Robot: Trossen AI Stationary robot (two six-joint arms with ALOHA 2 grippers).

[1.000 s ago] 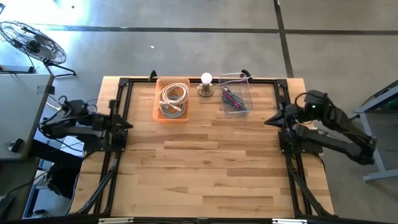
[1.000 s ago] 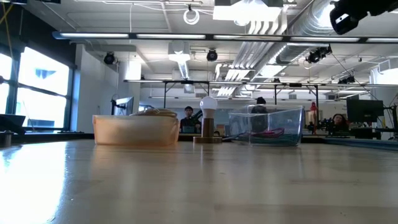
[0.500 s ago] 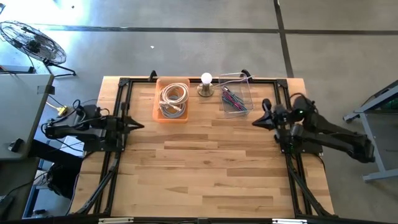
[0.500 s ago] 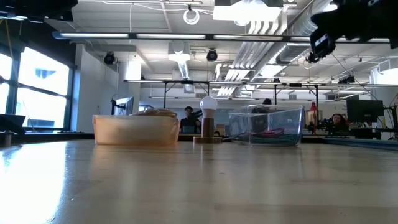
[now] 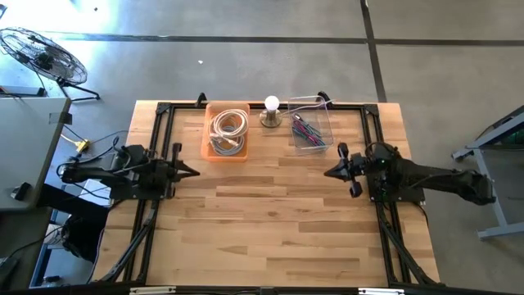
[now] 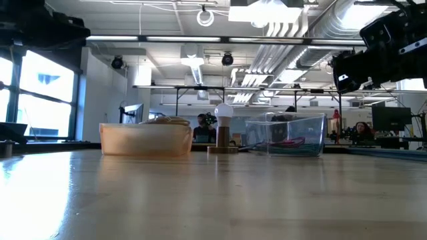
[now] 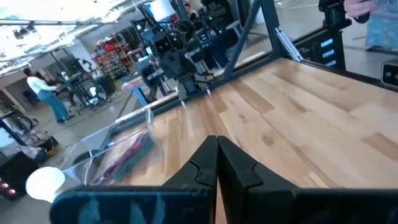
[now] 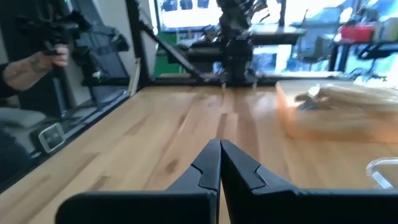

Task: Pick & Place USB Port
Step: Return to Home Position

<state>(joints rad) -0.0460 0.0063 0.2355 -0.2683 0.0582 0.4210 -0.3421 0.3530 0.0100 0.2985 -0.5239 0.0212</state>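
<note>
Table (image 5: 270, 225) between left tool (image 5: 194, 172) and right tool (image 5: 327, 173)

Matte-black jointed arms (image 5: 106, 170), wedge-shaped fingers (image 7: 200, 171).

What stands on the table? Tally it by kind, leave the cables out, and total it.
Bins: 2, the orange bin and the transparent bin.
Lamps: 1, the white bulb lamp between them.
Total: 3.
</note>
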